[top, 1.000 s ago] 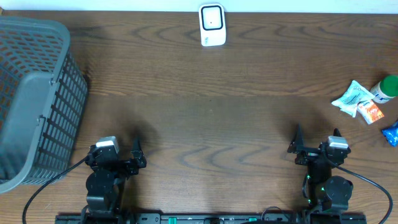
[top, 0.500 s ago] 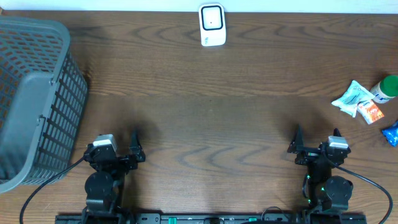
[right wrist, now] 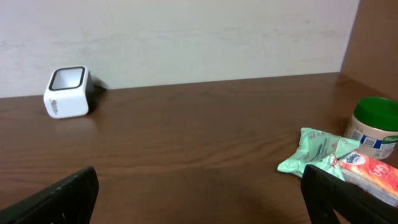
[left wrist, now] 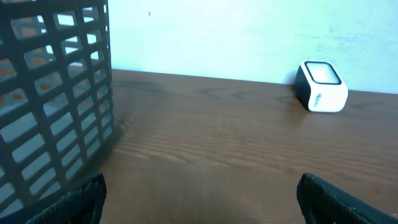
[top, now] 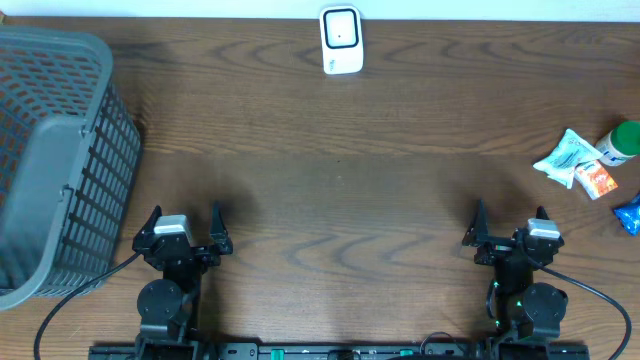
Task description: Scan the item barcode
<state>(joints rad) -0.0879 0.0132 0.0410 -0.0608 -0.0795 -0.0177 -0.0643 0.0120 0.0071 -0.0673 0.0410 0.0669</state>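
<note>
Both arms sit at the near edge of the brown worktop [top: 340, 190], and neither holds anything. The left end effector [top: 185, 214] has its jaws spread wide over bare wood, and the right end effector [top: 509, 211] stands just as wide. In the wrist views only the dark finger ends show, cut off at the bottom corners. The goods lie at the right edge, well apart from either arm: a pale green packet [top: 568, 155] touching an orange packet [top: 598, 181], a green-lidded jar [top: 621, 141] just behind them, and a blue thing [top: 629, 214] cut by the frame, with too little showing to name it. Their print is too small to read. The white scanner [top: 341, 40] stands at the middle of the far edge. A grey slatted basket [top: 60, 150] fills the left side, partly out of frame.
</note>
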